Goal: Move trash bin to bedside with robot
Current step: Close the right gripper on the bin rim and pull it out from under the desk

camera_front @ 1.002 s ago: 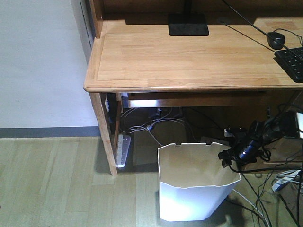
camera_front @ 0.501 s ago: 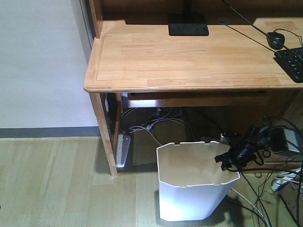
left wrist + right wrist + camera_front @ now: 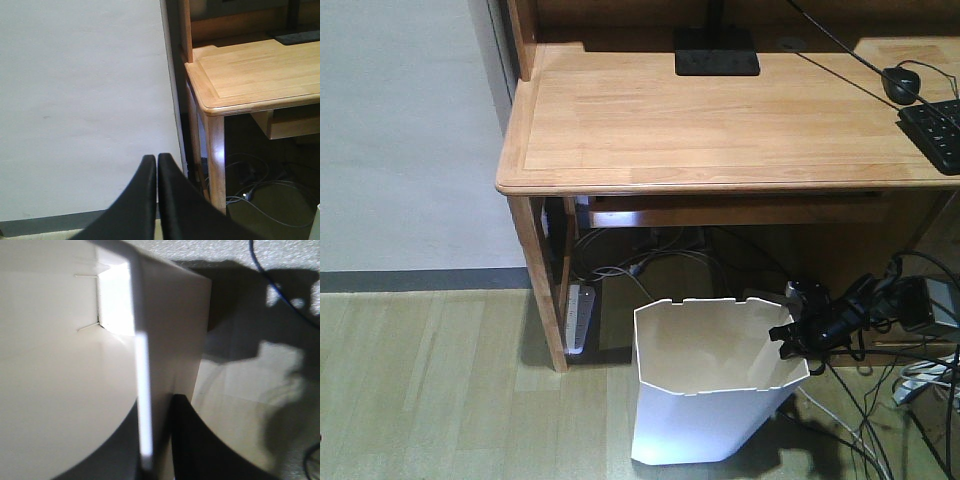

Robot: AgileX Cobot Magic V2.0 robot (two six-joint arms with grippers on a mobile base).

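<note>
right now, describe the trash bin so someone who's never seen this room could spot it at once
Find the light wooden desk; on the floor below its front edge, right of its left front leg, stands the trash bin. It is white and open-topped, with a faceted, notched rim, the only container among loose cables, and the right hand pinches its right rim.

Bare wooden floor (image 3: 420, 380) lies wide open to the left of the trash bin (image 3: 700, 425), as far as the wall (image 3: 400, 130). Just behind the bin's left corner stand the surface's leg (image 3: 535, 280) and a power strip (image 3: 578, 320). The surface (image 3: 720, 120) roofs the space behind. Tangled cables (image 3: 865, 410) crowd the floor on the bin's right, where the right claw (image 3: 786, 336) sits at the rim.
</note>
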